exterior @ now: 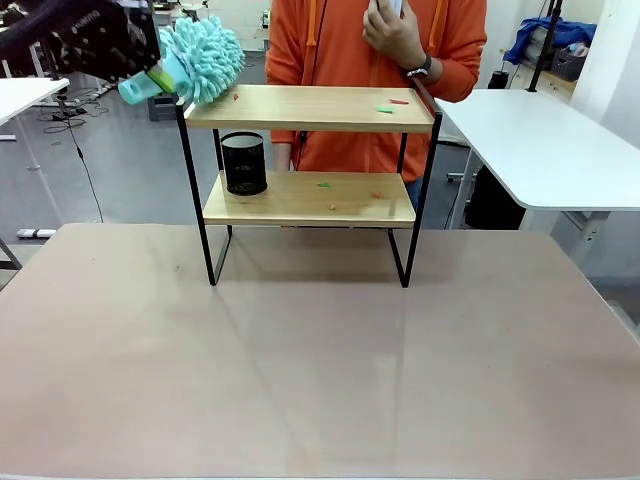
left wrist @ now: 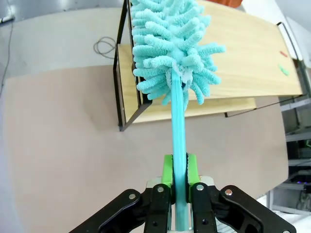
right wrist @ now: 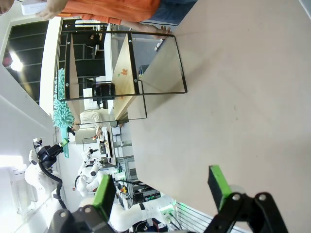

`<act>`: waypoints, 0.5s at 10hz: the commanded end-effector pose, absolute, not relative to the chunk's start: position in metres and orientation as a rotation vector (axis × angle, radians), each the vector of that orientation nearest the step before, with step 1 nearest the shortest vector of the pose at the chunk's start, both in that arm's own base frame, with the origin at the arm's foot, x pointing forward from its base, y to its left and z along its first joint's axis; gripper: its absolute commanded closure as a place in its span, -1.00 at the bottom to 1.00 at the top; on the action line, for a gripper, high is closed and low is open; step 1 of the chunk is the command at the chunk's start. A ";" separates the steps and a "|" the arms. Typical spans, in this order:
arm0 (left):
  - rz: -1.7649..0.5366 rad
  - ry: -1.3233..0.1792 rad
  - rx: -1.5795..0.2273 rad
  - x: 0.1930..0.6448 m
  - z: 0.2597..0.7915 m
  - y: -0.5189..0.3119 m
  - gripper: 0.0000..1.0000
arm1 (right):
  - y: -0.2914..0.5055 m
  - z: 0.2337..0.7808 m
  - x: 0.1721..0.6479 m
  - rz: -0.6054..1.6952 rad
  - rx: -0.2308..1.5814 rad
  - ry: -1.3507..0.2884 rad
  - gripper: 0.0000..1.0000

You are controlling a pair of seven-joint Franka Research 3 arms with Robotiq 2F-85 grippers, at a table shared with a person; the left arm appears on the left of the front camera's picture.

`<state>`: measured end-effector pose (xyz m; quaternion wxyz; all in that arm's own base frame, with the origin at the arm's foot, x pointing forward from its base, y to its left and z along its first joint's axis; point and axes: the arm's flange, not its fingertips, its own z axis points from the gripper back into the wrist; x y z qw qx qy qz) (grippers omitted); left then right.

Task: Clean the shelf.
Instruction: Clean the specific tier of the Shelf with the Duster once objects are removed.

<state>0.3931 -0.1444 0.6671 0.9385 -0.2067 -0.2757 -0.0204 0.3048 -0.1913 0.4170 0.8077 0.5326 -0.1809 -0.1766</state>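
One broad counter [exterior: 300, 380] is carrying the shelf [exterior: 310, 110] at its far middle. The teal duster [exterior: 205, 55] is hanging at the top board's left end, with the left end effector [left wrist: 180, 171] clamping its handle and the right end effector [right wrist: 162, 190] gaping empty. Sweeping low and flat toward the scraps [exterior: 386, 108] is looking wisest.

A black cup [exterior: 244, 163] stands before a person [exterior: 330, 50] in orange, near a white table [exterior: 540, 140].

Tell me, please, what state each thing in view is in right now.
left gripper, shut on the duster handle.
duster, held, fluffy head at the shelf top-left corner.
right gripper, open, empty, above the tabletop.
shelf, upright on the tabletop, small coloured scraps on both boards.
black cup, upright on the lower board, left side.
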 end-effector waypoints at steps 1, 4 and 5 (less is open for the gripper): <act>-0.032 -0.540 -0.384 0.390 0.660 -0.151 0.75 | -0.191 0.418 0.306 -0.367 1.155 -0.411 -1.00; -0.097 -0.544 -0.403 0.387 0.658 -0.170 0.75 | -0.191 0.418 0.306 -0.367 1.155 -0.411 -1.00; -0.122 -0.547 -0.447 0.385 0.659 -0.178 0.75 | -0.191 0.418 0.306 -0.367 1.155 -0.411 -1.00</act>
